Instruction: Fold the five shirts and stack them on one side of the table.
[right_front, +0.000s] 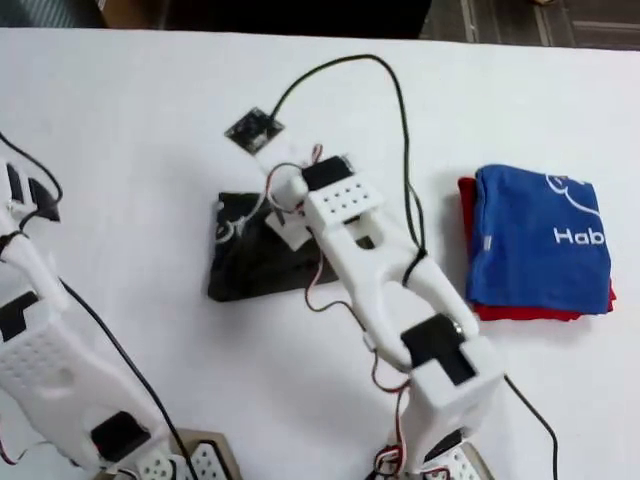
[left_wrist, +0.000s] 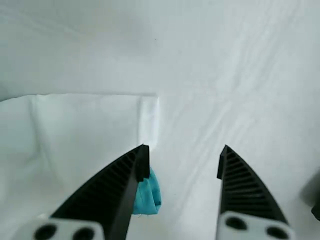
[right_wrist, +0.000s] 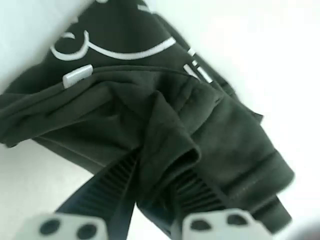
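My R claw (right_wrist: 159, 170) is clamped on a fold of black shirt (right_wrist: 150, 100). L claw (left_wrist: 182, 155) is spread wide over white cloth (left_wrist: 85, 130). Nearby, blue shirt (right_front: 535, 240) lies atop red shirt (right_front: 466, 230).

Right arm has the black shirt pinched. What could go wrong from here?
1. The right gripper grips only a bunched ridge of the black shirt, so a lift may pull the fold apart or let it slip.
2. The black cable loops between it and the blue shirt on the red shirt; a carry there might drag it across that stack.
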